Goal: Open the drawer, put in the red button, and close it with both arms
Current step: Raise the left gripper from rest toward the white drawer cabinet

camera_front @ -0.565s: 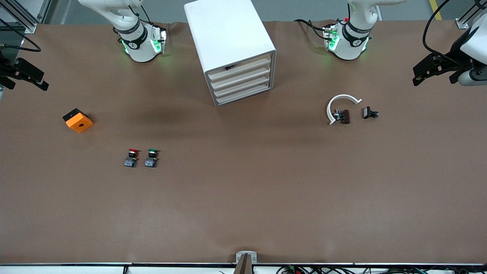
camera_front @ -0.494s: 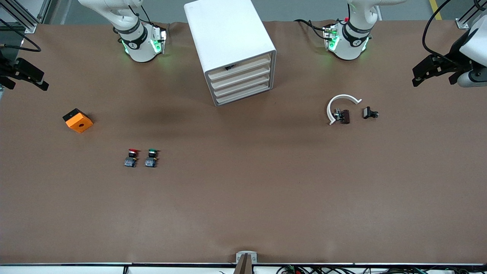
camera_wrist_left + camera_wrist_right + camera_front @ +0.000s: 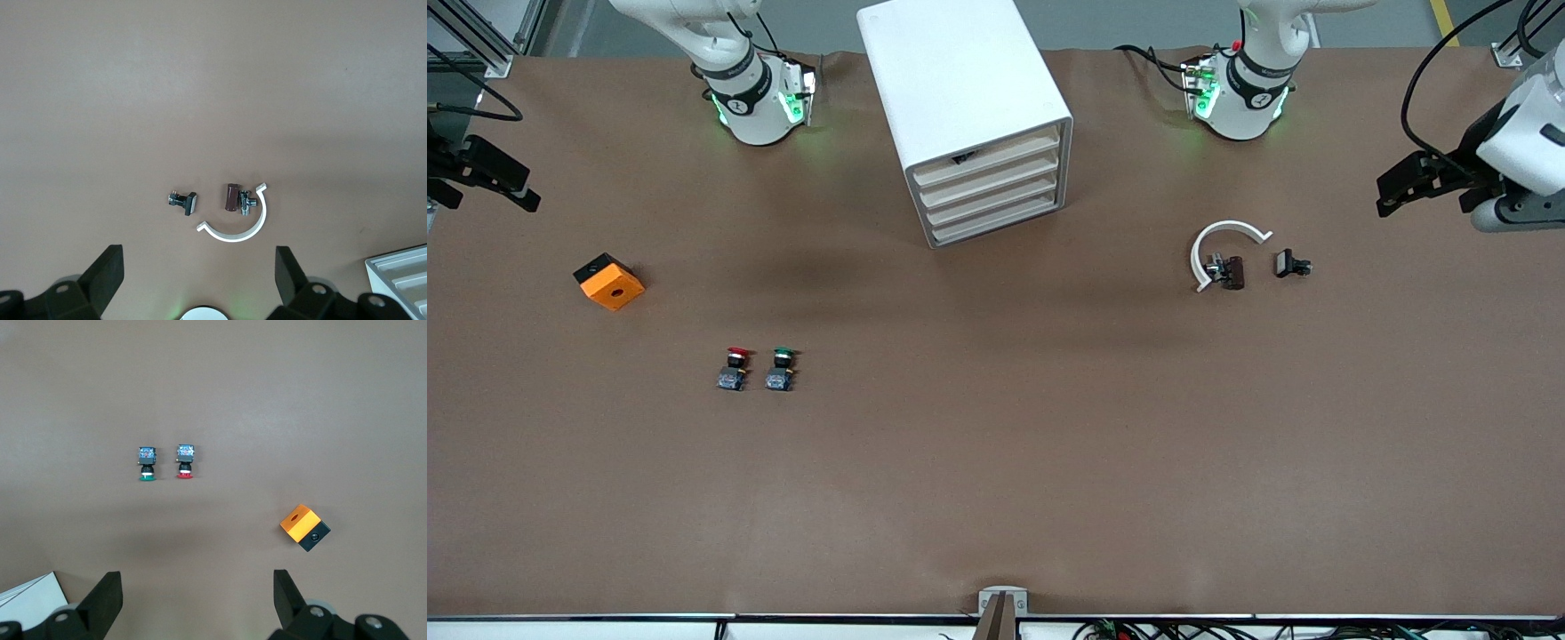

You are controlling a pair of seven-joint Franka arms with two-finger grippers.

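The left gripper (image 3: 1396, 188) hangs with fingers spread over the table's left-arm end; the right gripper (image 3: 489, 173), likewise spread, over the opposite end. The drawer (image 3: 989, 181) sits shut in the cabinet (image 3: 951, 80). The red button (image 3: 735, 368) lies beside the green button (image 3: 782, 368), its cap pointing toward the arm bases.

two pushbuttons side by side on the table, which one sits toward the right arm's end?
The red button: red cap, toward the right arm's end and closer to the orange block. The green button, otherwise identical, sits beside it toward the left arm's end.
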